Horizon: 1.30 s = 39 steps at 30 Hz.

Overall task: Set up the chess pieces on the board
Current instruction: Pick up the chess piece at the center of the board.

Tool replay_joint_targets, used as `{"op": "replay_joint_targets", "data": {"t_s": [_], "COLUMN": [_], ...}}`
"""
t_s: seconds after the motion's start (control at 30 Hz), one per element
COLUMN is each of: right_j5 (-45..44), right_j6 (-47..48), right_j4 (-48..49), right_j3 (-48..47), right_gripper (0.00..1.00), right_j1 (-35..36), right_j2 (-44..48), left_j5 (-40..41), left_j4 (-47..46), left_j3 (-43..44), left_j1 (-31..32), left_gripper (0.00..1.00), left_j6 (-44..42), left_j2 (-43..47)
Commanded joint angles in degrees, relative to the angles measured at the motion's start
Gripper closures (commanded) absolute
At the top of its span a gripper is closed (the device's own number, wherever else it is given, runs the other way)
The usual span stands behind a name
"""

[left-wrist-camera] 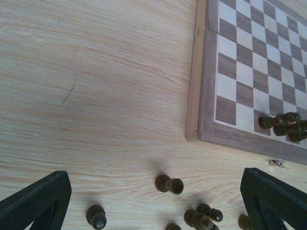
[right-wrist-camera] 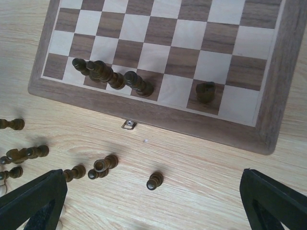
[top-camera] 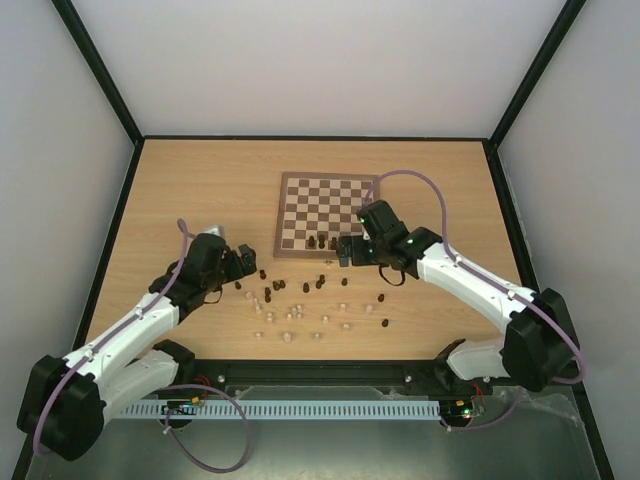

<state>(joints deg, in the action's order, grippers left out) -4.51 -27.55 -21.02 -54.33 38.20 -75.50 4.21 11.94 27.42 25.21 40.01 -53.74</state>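
Both right gripper (right-wrist-camera: 153, 196) and left gripper (left-wrist-camera: 153, 201) are hanging open and empty, so it's sitting between pieces, probably needing to close on the small dark brown wooden pawn (right-wrist-camera: 154, 180) just off the checkered brown-and-cream wooden board (right-wrist-camera: 201, 127).

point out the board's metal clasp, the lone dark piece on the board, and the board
metal clasp (right-wrist-camera: 128, 124): right wrist view, its middle
lone dark piece (right-wrist-camera: 205, 92): right wrist view, its top
board (right-wrist-camera: 192, 123): right wrist view, bare near border

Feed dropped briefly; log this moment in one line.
left pincer open above loose pieces | right pincer open at near edge of board | few dark pieces on board
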Motion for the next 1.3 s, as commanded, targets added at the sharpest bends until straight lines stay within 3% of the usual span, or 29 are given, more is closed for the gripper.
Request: {"op": "replay_joint_targets", "data": {"t_s": [0.0, 0.1, 0.27, 0.63, 1.27], "right_j5": [2.47, 0.85, -0.69, -5.14, -1.44], "right_j6": [0.04, 0.22, -0.24, -1.31, 0.13], "right_j4": [1.55, -0.56, -5.04, -11.43, -10.63], "right_j3": [-0.41, -3.57, -10.65, -20.24, -22.68], "right_gripper": [0.02, 0.11, 0.37, 0.5, 0.71], "right_j1": [1.55, 5.77, 12.09, 18.14, 18.5], "right_j2": [-2.7, -5.8, -13.11, -26.49, -33.91], "left_j5": [-0.94, -1.26, -1.18, -1.96, -0.99], "left_j4": [-4.3, -4.22, -2.43, -1.63, -3.81], "left_j3": [-0.08, -0.29, -1.45, -3.1, -2.92], "left_j1": [0.1, 0.11, 0.16, 0.1, 0.1], "left_gripper": [0.01, 0.01, 0.01, 0.01, 0.01], "left_j6": [-0.23, -0.02, 0.6, 1.39, 0.62], "left_j2": [-0.88, -0.27, 2.49, 3.3, 0.42]}}
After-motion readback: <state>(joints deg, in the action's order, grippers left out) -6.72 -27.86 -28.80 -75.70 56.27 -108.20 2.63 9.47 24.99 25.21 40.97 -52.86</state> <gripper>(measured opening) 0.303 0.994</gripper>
